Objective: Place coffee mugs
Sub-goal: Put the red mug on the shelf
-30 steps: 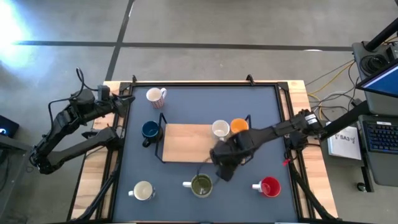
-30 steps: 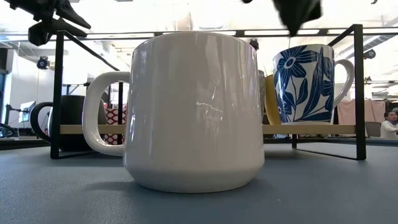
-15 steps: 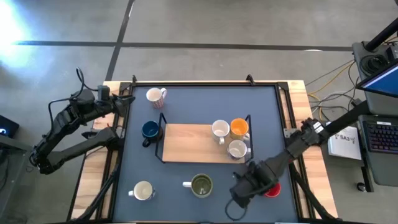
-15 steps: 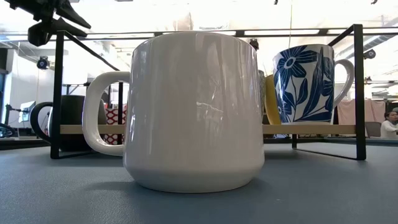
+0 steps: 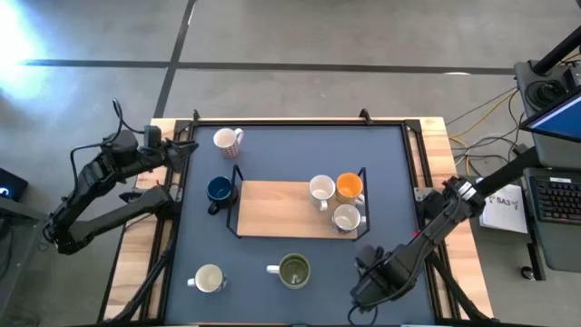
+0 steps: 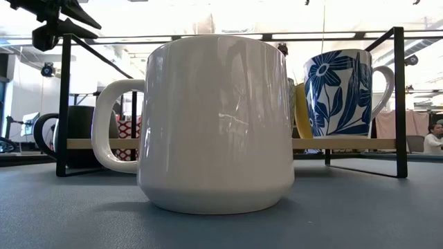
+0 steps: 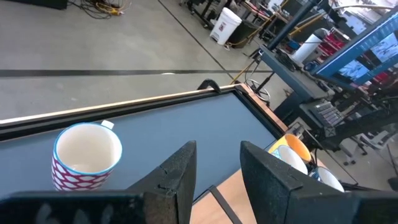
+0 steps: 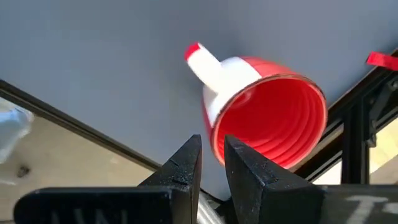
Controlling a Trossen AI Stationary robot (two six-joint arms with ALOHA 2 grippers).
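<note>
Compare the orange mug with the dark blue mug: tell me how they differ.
The orange mug stands on the wooden shelf, touching a white mug; the dark blue mug sits alone on the table mat, left of the shelf. Orange is bright, blue dark. Both stand upright, openings up.

Robotics lab — concrete floor [image 5: 300, 36], cables [image 5: 481, 113], workbenches [image 7: 323, 68].

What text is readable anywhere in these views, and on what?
"SA3": on the white box off the table's right edge, high view; this reading is uncertain, and the smaller print under it is too small to read.
Red-patterned mug: lattice pattern only, no words.
Blue floral mug: flower print only, no words.
Nothing else is legible; the room's screens and bins are too far off to read.
</note>
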